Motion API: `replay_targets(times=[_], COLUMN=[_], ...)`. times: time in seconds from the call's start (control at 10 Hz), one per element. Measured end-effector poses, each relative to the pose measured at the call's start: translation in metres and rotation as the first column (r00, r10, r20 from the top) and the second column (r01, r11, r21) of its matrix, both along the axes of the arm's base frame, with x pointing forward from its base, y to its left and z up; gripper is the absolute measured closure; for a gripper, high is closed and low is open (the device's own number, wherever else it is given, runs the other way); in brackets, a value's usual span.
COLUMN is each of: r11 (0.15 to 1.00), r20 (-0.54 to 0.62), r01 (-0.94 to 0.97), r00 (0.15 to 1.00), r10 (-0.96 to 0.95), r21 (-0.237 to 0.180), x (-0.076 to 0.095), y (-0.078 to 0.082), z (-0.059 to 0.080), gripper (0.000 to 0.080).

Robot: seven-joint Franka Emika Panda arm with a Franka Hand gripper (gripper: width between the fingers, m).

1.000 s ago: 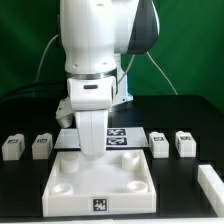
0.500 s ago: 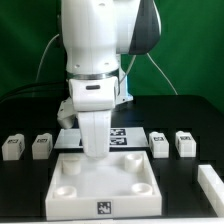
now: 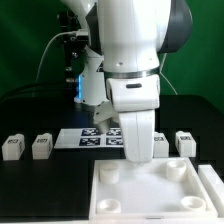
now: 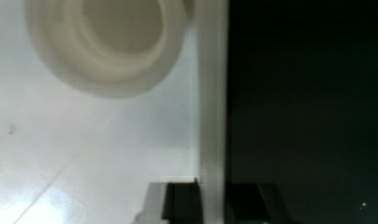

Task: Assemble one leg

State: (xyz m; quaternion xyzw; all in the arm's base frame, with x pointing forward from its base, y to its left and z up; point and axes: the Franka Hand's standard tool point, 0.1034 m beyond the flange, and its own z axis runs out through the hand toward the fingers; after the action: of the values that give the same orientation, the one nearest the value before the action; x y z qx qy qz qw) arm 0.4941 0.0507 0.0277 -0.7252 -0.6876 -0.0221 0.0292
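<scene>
The gripper [image 3: 137,157] is reaching down at the far edge of the white panel [image 3: 145,187]. In the wrist view its jaws are sitting narrow, one finger over the panel and the other over the black tabletop [image 4: 310,100], with the panel's rim running between them; whether they are actually pinching that rim I cannot tell. No leg is being held. The legs are standing in a row on the tabletop beyond the panel: an outer leg [image 3: 12,147] and a neighbour leg [image 3: 41,146] are sitting well apart from the arm toward the exterior view's left. A near leg [image 3: 160,146] is sitting just beside the gripper and a last leg [image 3: 186,143] is standing further toward the exterior view's right, with the marker board [image 3: 95,137] lying between the two pairs. The main risk, as I am judging it, is the panel: if the jaws are dragging it by so thin a rim, the hold could be slipping and letting it twist, or the panel could be pushing into the near leg and toppling it. A round socket [image 4: 115,45] left askew would also be making the later leg fit harder.
</scene>
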Motion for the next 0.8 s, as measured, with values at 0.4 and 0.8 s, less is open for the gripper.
replay_targets(times=[0.4, 0.8], r11=[0.999, 0.999], r20=[-0.020, -0.020], r01=[-0.034, -0.043], r00=[0.999, 0.999], r10=[0.034, 0.044], r21=[0.010, 0.015], x=[0.0021, 0.0015], y=[0.0101, 0.0086], z=[-0.0067, -0.0071], gripper=[0.0742, 0.0568])
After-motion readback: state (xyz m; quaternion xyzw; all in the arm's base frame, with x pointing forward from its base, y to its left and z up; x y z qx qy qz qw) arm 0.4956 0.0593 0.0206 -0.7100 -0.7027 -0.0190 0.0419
